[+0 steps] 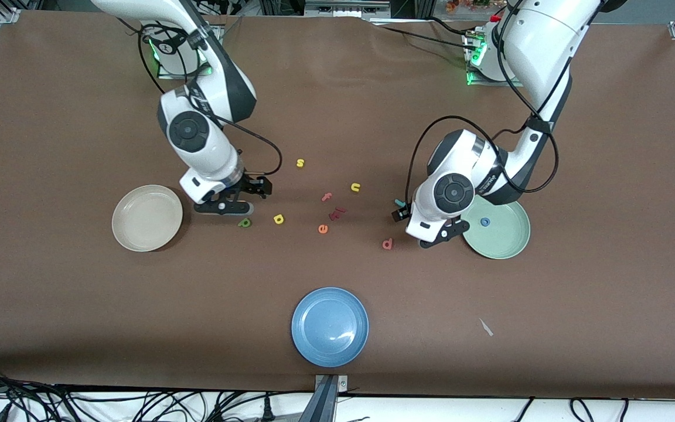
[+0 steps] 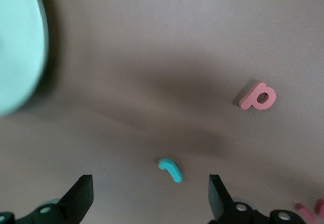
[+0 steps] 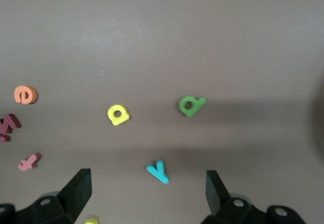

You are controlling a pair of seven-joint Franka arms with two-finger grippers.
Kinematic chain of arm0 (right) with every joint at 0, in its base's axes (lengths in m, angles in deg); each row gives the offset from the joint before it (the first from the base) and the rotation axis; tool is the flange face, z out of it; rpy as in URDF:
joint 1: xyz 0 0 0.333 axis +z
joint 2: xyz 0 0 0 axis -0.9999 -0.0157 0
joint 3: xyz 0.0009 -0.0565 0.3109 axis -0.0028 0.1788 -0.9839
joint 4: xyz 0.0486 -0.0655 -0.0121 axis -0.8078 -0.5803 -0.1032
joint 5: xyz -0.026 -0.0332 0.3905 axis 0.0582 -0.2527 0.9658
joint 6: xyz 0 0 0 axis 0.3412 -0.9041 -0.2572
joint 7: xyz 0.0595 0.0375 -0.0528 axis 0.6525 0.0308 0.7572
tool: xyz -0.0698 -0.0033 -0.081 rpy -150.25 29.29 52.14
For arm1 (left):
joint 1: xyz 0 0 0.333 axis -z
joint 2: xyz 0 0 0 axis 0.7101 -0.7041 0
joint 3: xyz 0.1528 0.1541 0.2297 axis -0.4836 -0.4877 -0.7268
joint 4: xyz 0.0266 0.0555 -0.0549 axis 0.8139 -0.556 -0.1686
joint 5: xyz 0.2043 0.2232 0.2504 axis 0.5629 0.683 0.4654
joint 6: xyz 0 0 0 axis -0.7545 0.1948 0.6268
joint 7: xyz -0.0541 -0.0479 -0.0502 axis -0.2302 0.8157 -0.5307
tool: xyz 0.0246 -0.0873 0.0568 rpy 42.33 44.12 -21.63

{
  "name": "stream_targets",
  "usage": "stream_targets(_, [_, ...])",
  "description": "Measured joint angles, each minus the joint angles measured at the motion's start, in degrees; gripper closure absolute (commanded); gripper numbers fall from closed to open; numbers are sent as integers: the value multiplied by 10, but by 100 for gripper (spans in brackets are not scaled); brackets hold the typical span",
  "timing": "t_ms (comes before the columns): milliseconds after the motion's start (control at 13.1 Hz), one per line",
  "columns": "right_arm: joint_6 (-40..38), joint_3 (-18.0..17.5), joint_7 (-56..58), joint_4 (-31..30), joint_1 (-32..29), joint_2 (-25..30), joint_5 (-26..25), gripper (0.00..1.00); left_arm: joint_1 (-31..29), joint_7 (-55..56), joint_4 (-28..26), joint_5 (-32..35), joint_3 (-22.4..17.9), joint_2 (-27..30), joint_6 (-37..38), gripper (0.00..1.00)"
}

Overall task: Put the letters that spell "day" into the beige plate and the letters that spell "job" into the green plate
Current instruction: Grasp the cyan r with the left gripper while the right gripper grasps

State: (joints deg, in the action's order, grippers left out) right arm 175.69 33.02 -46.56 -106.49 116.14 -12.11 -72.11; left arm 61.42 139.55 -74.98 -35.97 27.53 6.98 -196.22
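**Both my grippers wide, one letter plated**

My left gripper (image 2: 149,201) hangs wide and empty over the teal j (image 2: 170,169), beside the green plate (image 1: 513,243), which holds the blue o (image 1: 484,222). The salmon b (image 1: 388,243) lies near that plate. My right gripper (image 3: 147,196) gapes empty above the teal y (image 3: 158,172), with green d (image 1: 245,223) and yellow a (image 1: 279,219) near the bare beige plate (image 1: 146,217)

Front view: high, across the table (image 1: 50,293), facing both robot bases at frame top; whole tabletop visible. Left wrist view: close, looking down; shares salmon b (image 2: 258,96) (image 1: 387,243). Right wrist view: close, downward; shares green d (image 3: 192,105) (image 1: 245,223).
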Motion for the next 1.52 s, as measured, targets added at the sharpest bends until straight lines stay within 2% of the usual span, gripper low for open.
stream_targets(152, [54, 0, -1, 0, 14, -36, 0, 0, 10, 65, -11, -5, 0, -9, -14, 10])
stream_targets(305, [95, 0, -1, 1, 20, -67, 0, 0, 24, 137, -41, -5, 1, -10, -63, 16])
stream_targets(533, [110, 0, -1, 19, 28, -101, -1, 1, 49, 238, -93, -5, 1, -10, -150, 56])
stream_targets(610, [110, 0, -1, 28, 31, -110, -1, 1, 52, 251, -101, -5, 1, -10, -158, 63])
stream_targets(838, [110, 0, -1, 44, 36, -127, -1, 9, 50, 258, -104, -4, -2, -8, -161, 64])
stream_targets(1067, [110, 1, -1, 56, 36, -140, -1, 21, 46, 258, -104, 14, -8, -7, -161, 66])
stream_targets(1143, [110, 1, -1, 62, 36, -144, -1, 25, 44, 258, -104, 21, -8, -7, -161, 69])
stream_targets(1219, [110, 1, -1, 66, 36, -148, -1, 28, 42, 258, -104, 22, -8, -7, -161, 82])
stream_targets(1296, [110, 1, -1, 69, 36, -151, -1, 30, 42, 258, -104, 23, -8, -7, -162, 100])
stream_targets(1524, [110, 2, -1, 78, 36, -156, 0, 40, 42, 258, -104, 43, -7, -7, -162, 100])
